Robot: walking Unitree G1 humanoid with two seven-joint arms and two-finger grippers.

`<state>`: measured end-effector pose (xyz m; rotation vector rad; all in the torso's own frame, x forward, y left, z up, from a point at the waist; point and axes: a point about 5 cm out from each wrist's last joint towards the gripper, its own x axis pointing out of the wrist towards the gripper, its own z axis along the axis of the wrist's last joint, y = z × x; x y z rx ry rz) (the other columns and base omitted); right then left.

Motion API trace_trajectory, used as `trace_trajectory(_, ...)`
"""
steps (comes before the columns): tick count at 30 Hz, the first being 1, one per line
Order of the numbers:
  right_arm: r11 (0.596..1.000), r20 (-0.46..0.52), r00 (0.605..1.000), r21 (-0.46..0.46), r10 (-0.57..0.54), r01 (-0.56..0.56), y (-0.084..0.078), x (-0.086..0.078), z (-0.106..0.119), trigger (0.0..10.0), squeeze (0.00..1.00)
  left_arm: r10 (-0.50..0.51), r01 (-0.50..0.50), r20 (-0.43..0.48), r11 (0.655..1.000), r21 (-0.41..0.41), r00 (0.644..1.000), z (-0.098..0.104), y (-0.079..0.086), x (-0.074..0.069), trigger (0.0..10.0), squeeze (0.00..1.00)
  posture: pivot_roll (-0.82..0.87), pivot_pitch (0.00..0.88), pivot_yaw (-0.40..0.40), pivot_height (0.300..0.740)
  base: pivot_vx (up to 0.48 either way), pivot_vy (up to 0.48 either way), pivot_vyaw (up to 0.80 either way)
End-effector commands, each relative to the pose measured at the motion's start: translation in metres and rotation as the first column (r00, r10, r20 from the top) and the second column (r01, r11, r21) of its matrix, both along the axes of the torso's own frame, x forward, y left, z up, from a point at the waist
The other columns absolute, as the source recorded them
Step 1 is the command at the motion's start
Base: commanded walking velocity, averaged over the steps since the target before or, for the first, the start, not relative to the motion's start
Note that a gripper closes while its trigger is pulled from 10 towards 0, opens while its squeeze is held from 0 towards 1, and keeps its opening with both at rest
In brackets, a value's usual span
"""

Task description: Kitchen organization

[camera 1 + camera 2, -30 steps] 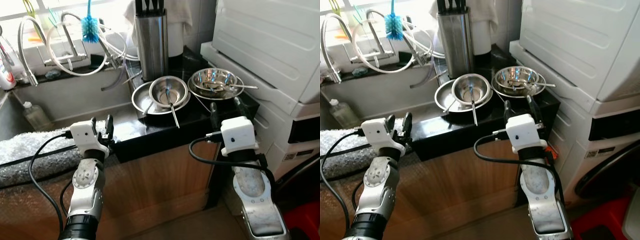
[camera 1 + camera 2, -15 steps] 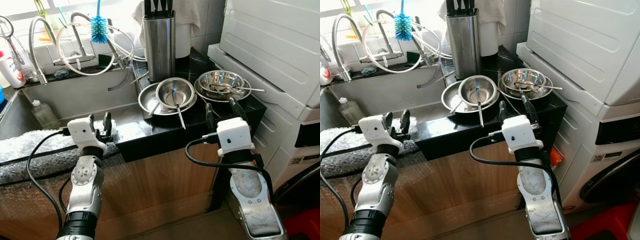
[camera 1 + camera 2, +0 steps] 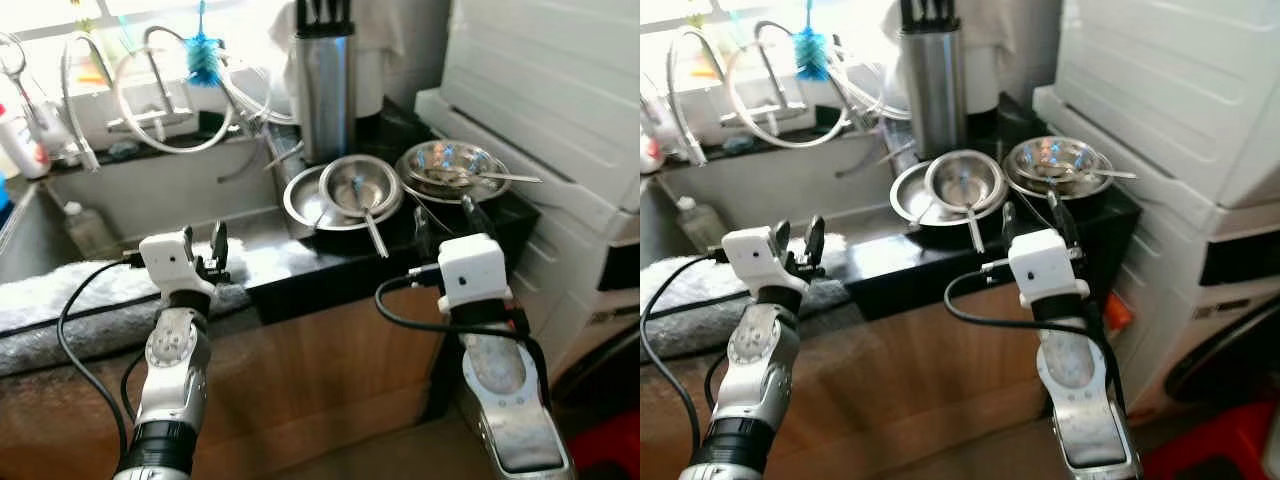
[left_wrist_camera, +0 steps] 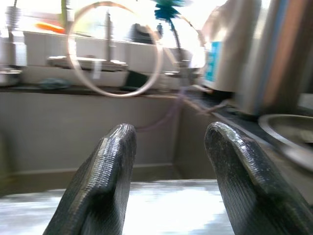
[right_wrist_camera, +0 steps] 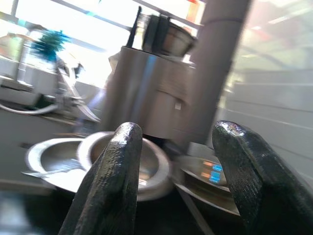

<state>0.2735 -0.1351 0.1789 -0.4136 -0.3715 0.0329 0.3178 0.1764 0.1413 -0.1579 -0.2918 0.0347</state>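
The right gripper [image 3: 447, 215] is held with fingers apart at the black counter [image 3: 330, 270] edge, just before the steel bowls [image 3: 358, 186]; the left gripper [image 3: 203, 247], likewise spread, is raised beside the sink [image 3: 130, 195]

Both head views are softly blurred throughout, so fine detail on the black counter [image 3: 340, 262] is lost. The utensils lying in the right-hand steel bowl [image 3: 447, 170] merge into a glinting tangle, and their kinds cannot be told. The knife block [image 3: 325, 80] is cut off by the top edge, its handles barely showing. At far left the white bottle [image 3: 20, 140] is cropped by the frame edge, its label unreadable. The washing machine [image 3: 560, 120] runs off the right edge.
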Motion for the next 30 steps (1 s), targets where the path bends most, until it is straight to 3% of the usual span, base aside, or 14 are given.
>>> trace_trajectory(1,1.000,-0.002,1.000,0.006,0.018,-0.018,0.005,0.000,-0.001,10.0,0.00,0.012,-0.012,-0.002,1.000,0.001,1.000,0.003,0.005,0.001,10.0,0.00,-0.12,0.000,0.104,0.740,0.000,0.341,0.00)
trace_trajectory(24,1.000,0.000,1.000,0.006,0.018,-0.018,0.005,0.000,-0.001,10.0,0.00,0.011,-0.011,-0.003,1.000,0.000,1.000,0.003,0.005,0.001,10.0,0.00,-0.12,0.000,0.104,0.740,0.000,0.341,0.00)
trace_trajectory(30,0.999,-0.005,1.000,0.030,-0.018,0.018,0.002,0.001,-0.005,10.0,0.00,-0.067,0.065,0.037,0.997,0.052,0.997,0.017,-0.008,0.004,10.0,0.00,-0.12,0.000,0.125,0.740,0.000,0.000,0.00)
